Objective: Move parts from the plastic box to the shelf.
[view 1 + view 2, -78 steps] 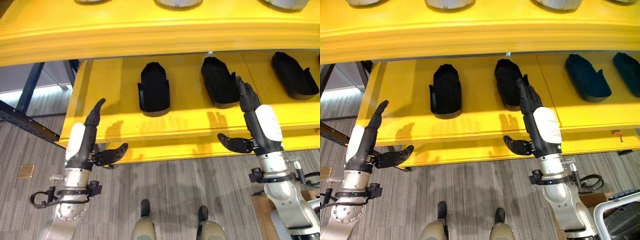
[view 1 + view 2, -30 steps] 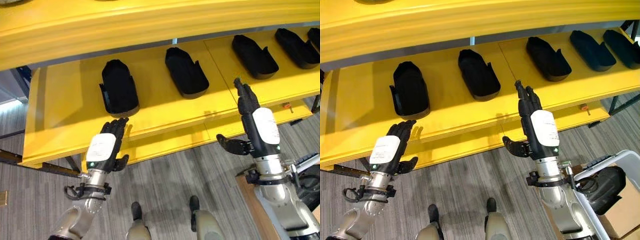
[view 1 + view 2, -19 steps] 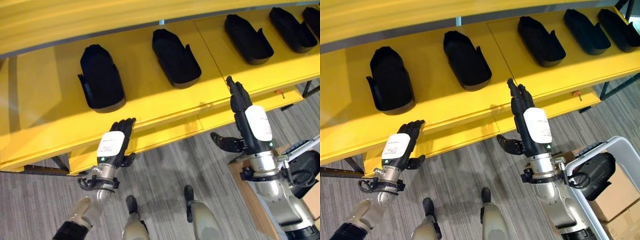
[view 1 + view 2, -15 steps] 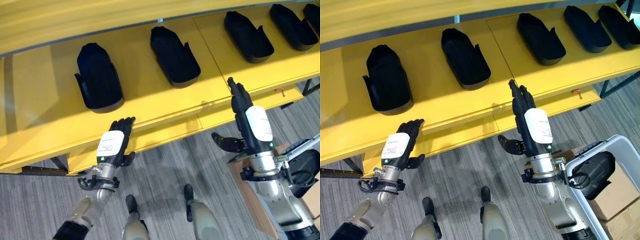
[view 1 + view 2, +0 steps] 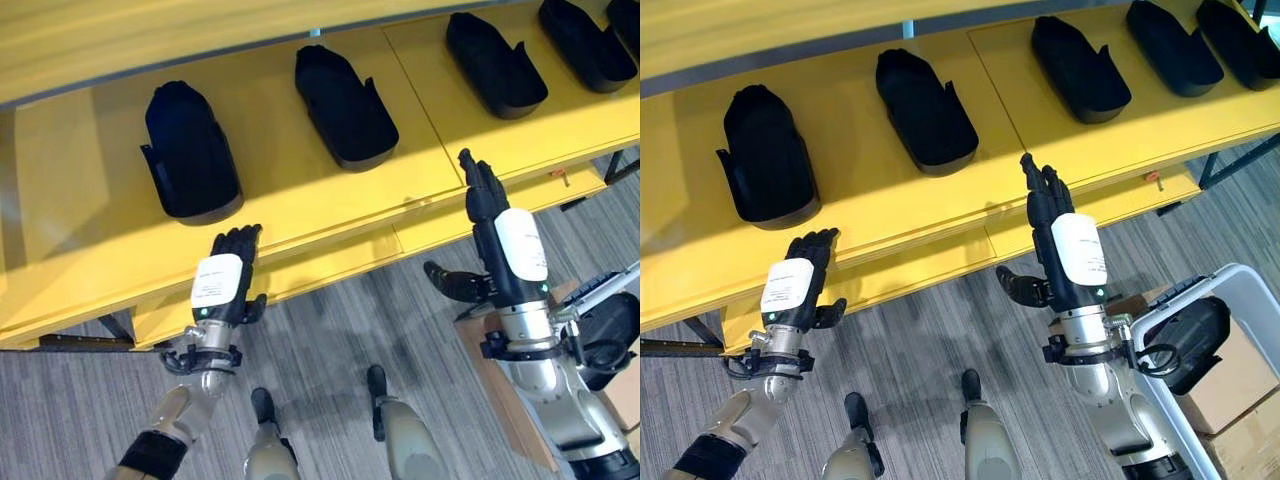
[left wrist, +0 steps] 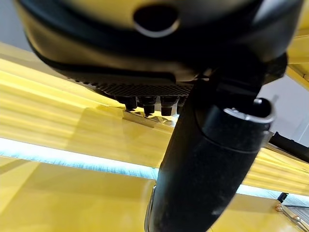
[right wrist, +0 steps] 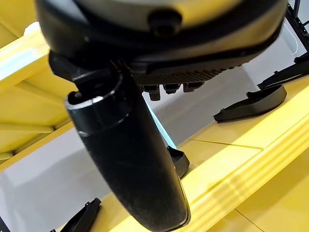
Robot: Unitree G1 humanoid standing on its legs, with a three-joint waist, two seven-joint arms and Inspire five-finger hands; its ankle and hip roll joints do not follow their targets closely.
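Yellow shelf (image 5: 90, 240) with black parts (image 5: 188, 152), each robot hand, left (image 5: 222, 282) and right (image 5: 500, 240), flat, fingers spread, empty.

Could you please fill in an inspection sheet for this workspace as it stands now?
Surface: yellow shelf, its front edge next to both hands.
Job's things: black parts lie in a row on the shelf, apart from each other; another black part sits in the plastic box at lower right.
Clutter: cardboard box beside the plastic box.
Hands: left hand and right hand both open, holding nothing, fingers pointing at the shelf.
Cables: black cables loop at both wrists.
Surroundings: grey striped floor.
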